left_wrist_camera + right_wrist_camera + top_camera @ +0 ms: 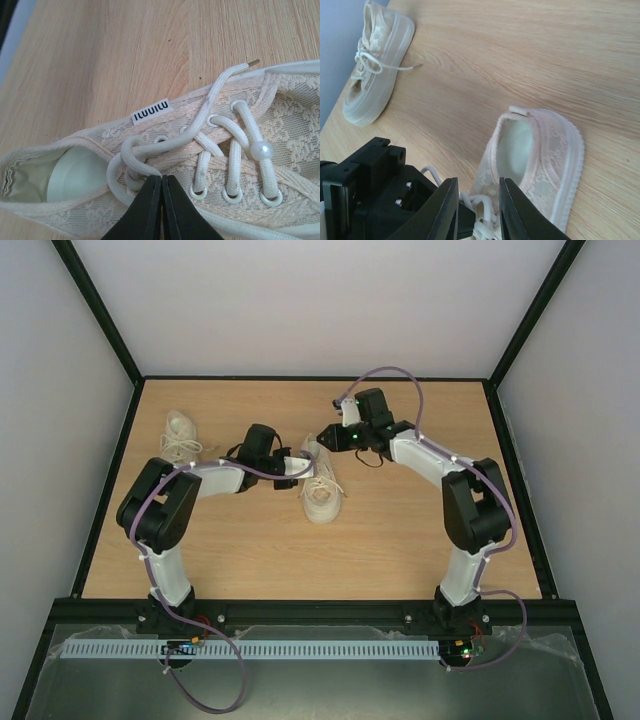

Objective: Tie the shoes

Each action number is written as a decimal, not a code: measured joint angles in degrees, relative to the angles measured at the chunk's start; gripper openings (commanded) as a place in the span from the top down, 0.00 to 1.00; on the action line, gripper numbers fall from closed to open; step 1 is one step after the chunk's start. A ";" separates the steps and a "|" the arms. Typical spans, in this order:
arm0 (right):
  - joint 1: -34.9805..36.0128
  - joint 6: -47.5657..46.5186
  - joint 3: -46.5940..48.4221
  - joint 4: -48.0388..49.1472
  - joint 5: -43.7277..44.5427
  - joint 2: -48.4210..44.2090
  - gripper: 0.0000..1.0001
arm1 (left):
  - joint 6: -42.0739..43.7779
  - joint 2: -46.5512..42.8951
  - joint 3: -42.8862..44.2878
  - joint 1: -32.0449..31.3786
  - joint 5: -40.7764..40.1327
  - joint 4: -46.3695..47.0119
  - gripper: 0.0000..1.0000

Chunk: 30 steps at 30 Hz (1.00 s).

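One cream-white shoe point(320, 490) lies mid-table, toe toward the near edge. My left gripper point(297, 468) is at its left side, shut on a strand of its white lace point(125, 155) by the top eyelets; the pinched strand runs into the jaw tips point(161, 176). The lace's free end point(240, 67) lies over the shoe's side. My right gripper point(325, 440) hovers open over the shoe's heel opening point(525, 145), its fingers straddling the lacing point(477, 192), holding nothing. The second shoe point(180, 435) lies at the far left, also in the right wrist view point(377, 60).
A white bead point(262, 150) sits on the laces of the middle shoe. The left gripper's black body point(370, 185) is close beside my right fingers. Black frame rails edge the wooden table point(420, 540), with walls on three sides.
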 measured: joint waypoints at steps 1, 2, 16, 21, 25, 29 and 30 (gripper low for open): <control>0.04 -1.22 1.38 -1.27 -0.61 0.83 0.72 | 0.13 0.00 0.00 -0.04 -0.02 0.02 0.98; 0.17 -2.75 3.06 -3.21 -1.22 1.84 0.71 | 0.22 0.00 0.00 -0.04 -0.02 0.09 0.98; 3.32 -13.29 14.71 -17.99 -2.19 13.35 0.68 | 0.79 0.00 0.00 -0.20 -0.02 0.17 0.98; 3.65 -14.58 16.24 -20.28 -0.87 14.75 0.62 | 0.81 0.00 -0.02 -0.20 -0.04 0.17 0.98; 3.67 -16.17 18.34 -22.38 0.70 14.75 0.68 | 0.81 0.00 -0.13 -0.20 -0.02 0.20 0.98; 3.67 -17.53 20.06 -25.33 0.61 14.75 0.67 | 0.87 -0.02 -0.31 -0.20 -0.02 0.31 0.98; 3.65 -17.81 20.26 -25.92 0.52 14.75 0.65 | 0.92 -0.02 -0.31 -0.20 -0.02 0.35 0.98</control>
